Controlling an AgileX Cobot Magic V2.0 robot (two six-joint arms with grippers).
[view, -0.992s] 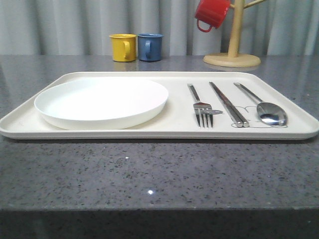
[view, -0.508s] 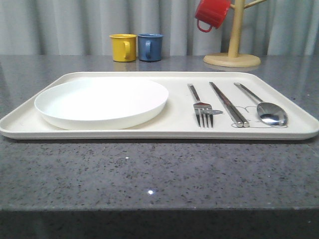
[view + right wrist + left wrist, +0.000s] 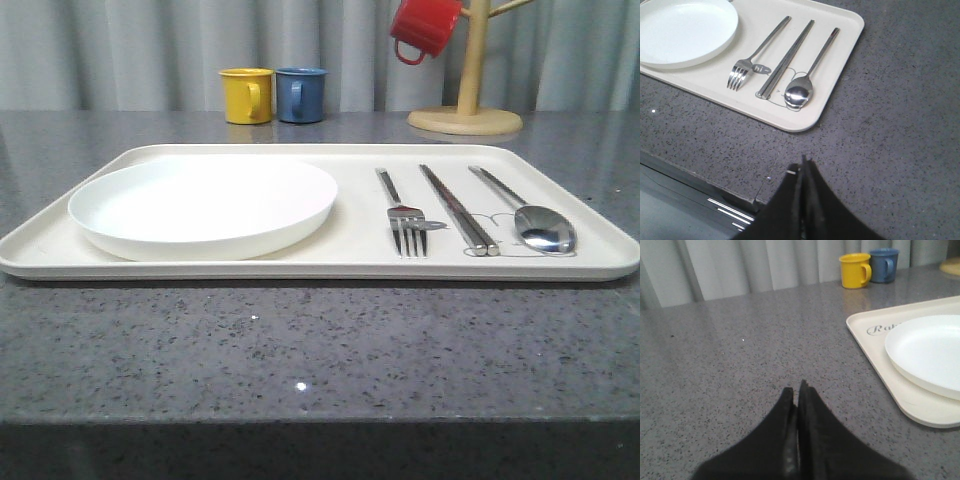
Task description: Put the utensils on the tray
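Both tools are pinched together, holding nothing: left tool [image 3: 796, 390] over bare worktop [image 3: 740, 365], right tool [image 3: 803, 165] near the tray [image 3: 830, 75].

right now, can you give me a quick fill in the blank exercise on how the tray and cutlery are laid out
1. On the tray, the chopsticks lie between the fork and the ____.
2. The round white plate sits on the tray's ____ half in the front view.
3. Beside the yellow mug stands a ____ mug.
4. The left gripper and right gripper both have their fingers ____.

Missing words: spoon; left; blue; shut
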